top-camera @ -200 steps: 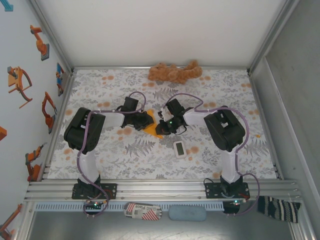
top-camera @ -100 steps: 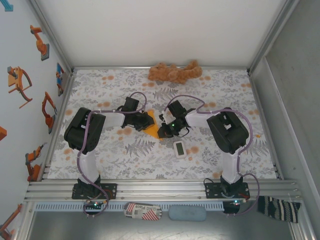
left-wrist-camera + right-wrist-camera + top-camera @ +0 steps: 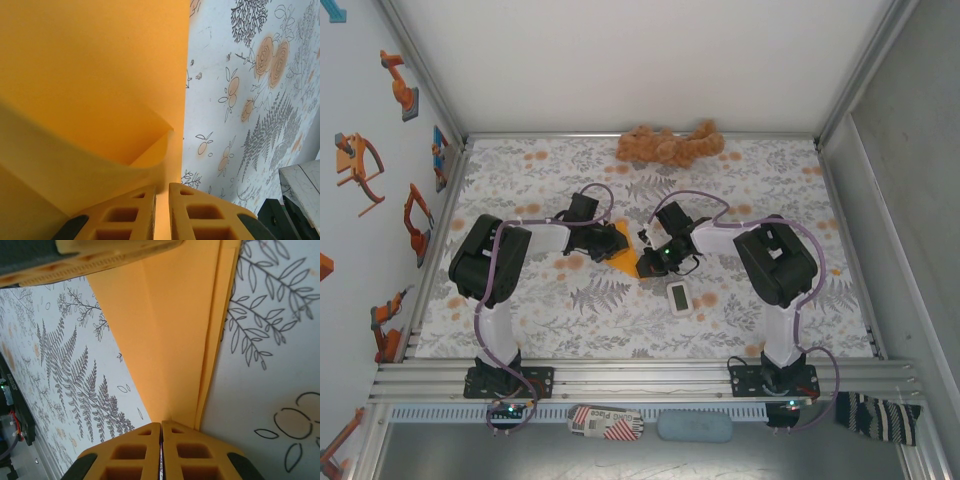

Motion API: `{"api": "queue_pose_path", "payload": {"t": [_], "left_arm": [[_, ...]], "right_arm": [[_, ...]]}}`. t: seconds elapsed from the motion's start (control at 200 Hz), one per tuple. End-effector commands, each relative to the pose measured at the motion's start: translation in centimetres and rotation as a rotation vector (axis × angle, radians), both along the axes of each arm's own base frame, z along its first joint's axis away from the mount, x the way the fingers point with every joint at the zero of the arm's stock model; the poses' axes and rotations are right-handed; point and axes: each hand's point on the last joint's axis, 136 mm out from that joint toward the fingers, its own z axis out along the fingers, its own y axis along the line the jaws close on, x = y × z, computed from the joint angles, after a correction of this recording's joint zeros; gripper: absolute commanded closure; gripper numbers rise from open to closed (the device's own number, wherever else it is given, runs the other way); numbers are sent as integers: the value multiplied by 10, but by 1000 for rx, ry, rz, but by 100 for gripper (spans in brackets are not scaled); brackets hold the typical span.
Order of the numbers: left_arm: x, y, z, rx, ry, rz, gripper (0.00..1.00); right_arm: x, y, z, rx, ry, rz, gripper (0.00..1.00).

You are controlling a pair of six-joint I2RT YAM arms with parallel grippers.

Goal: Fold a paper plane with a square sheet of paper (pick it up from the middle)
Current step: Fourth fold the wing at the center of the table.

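The square sheet of paper (image 3: 626, 263) is a creased, folded orange shape lying on the patterned tablecloth between my two grippers. In the left wrist view the paper (image 3: 90, 75) has a flap curling up into the narrow slot of my left gripper (image 3: 162, 189), which is partly open. My left gripper (image 3: 613, 243) sits at the paper's left side. My right gripper (image 3: 651, 262) is shut, and its tips (image 3: 161, 424) rest on the narrow end of the folded paper (image 3: 175, 330), beside a long crease. A left finger (image 3: 100, 257) crosses the top of the right wrist view.
A brown plush toy (image 3: 668, 146) lies at the back edge of the table. A small white device (image 3: 680, 297) sits just in front of the right gripper. The floral tablecloth (image 3: 540, 300) is bare on the near left. Walls close the left, back and right.
My right gripper has moved slightly towards the front, near the paper's near end. The left arm has stayed put.
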Motion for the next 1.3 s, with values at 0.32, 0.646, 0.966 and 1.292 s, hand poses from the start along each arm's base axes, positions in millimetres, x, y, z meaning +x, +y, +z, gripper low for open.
{"api": "queue_pose_path", "payload": {"t": [0.32, 0.646, 0.966, 1.292], "left_arm": [[-13, 20, -33, 127, 80, 9, 83], [-13, 19, -32, 121, 82, 4, 83], [-12, 17, -30, 109, 78, 3, 83], [-12, 14, -29, 97, 81, 0, 83]], "right_arm": [[-16, -19, -7, -69, 30, 22, 90], [-10, -14, 8, -44, -3, 21, 90], [28, 6, 50, 42, -136, -56, 89], [34, 21, 20, 13, -70, -33, 93]]}}
